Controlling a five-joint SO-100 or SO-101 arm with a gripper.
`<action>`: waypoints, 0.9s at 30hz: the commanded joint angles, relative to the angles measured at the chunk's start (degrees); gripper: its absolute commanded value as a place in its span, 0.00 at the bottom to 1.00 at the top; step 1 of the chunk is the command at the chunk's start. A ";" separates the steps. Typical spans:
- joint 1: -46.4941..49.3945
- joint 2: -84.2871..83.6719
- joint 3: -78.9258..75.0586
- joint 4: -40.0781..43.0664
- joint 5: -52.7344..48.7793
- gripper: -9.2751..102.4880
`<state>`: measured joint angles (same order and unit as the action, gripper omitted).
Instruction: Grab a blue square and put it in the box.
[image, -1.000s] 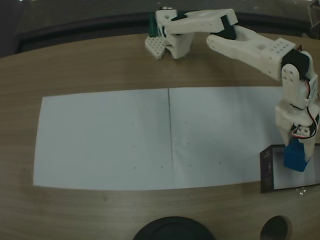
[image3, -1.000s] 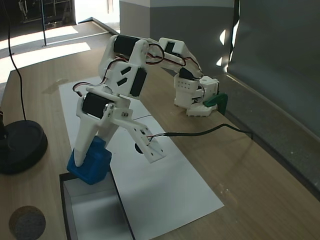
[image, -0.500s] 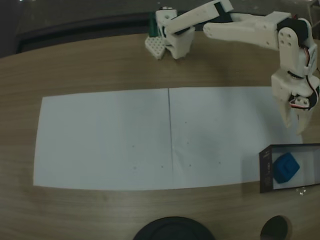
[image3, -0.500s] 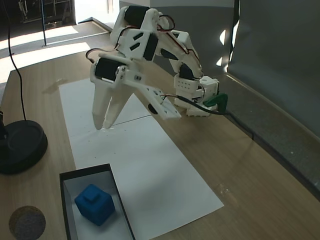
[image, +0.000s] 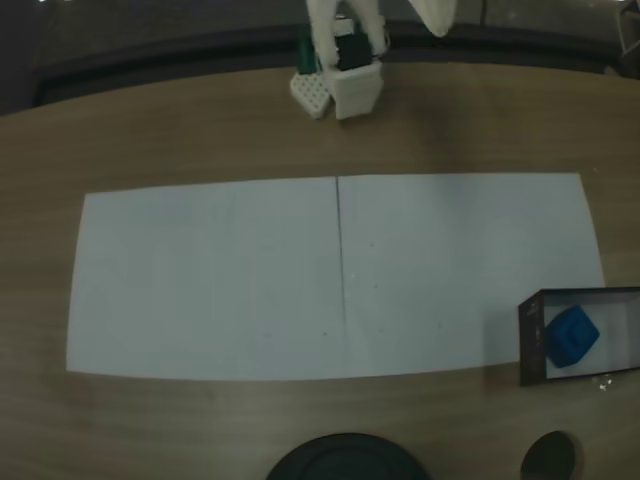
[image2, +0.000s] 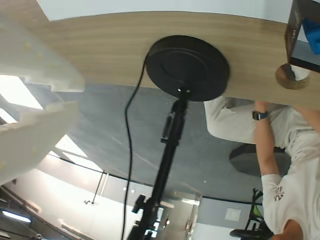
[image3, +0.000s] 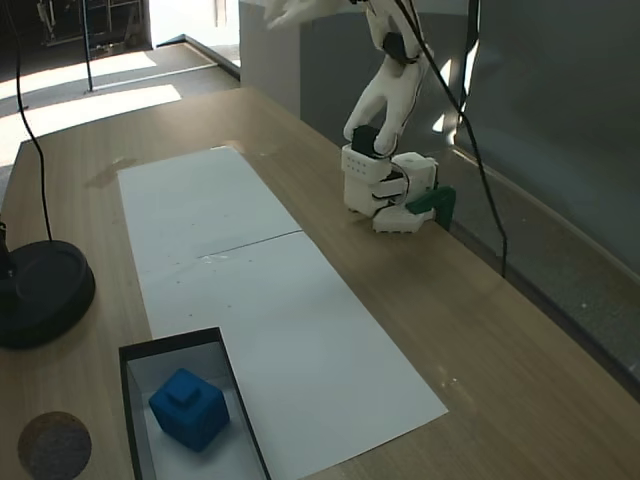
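Your small bright blue cube (image3: 188, 408) already sits inside the shallow black-walled box with the pale floor (image3: 133, 358), resting on that floor with its notched face up. In the fixed view from above, the cube (image: 571, 337) lies at the right near corner of the table, within the box (image: 529, 340), on the right end of the white paper sheets (image: 210, 280).

The white arm (image3: 385, 95) is folded up over its base at the far edge, well apart from the box. The claw is raised high; its jaws are shut on nothing. By my reading, nothing remains to grasp.
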<state>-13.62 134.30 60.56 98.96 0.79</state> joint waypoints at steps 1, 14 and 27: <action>4.13 13.97 15.03 -3.34 -1.05 0.08; 14.41 50.89 63.02 -24.17 -4.39 0.08; 14.68 63.72 92.46 -42.45 -4.39 0.08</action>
<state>0.97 196.61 150.47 59.77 -3.52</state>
